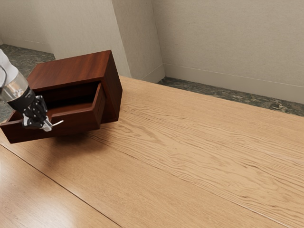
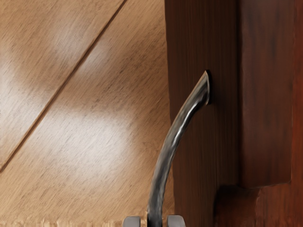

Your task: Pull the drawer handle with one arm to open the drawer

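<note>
Arm (image 1: pixel 10 83) comes in at the exterior view's left edge and ends in the pincer (image 1: pixel 40 124), set against the front of the drawer (image 1: pixel 78 121). The pincer grips the handle (image 1: pixel 57 123), a thin curved metal bar. In the wrist view that bar (image 2: pixel 177 137) sweeps down from its mount on the dark wood and passes between the two fingertips (image 2: pixel 132 221), one tight on each side.

Right of the pincer, the drawer stands well out of the cabinet (image 1: pixel 78 69). A dark open gap shows between the drawer's front and the cabinet's top, and the drawer's side wall is bared. The cabinet sits on the tabletop (image 1: pixel 204 152) near the exterior view's left; pale wood runs off to the right with nothing else on it.

By my reading, the task is mostly done: the handle is taken and the drawer is clearly open. How much travel remains on the slide I cannot tell. What may be left is a little more pulling, then letting go of the handle.
</note>
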You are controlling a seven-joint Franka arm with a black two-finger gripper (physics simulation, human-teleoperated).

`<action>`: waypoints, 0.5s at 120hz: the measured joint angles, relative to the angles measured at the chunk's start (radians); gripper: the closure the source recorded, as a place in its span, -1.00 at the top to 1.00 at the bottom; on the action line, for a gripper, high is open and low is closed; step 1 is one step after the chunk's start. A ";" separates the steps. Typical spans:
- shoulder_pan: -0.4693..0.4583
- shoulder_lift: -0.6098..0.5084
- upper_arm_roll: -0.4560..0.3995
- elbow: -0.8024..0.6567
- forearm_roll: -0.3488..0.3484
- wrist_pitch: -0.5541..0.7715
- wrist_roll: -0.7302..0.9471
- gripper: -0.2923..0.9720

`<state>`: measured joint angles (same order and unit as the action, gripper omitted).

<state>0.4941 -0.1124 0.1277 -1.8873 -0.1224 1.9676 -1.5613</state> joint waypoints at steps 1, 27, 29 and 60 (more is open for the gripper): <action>0.000 -0.001 0.000 0.000 0.000 -0.001 0.000 -0.66; -0.127 -0.065 0.007 -0.016 0.000 -0.012 0.009 -0.29; -0.135 -0.072 0.008 -0.017 0.000 -0.014 0.009 -0.25; -0.131 0.006 0.045 0.250 0.020 -0.181 0.017 0.30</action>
<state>0.3632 -0.1059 0.1729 -1.6370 -0.1029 1.7866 -1.5438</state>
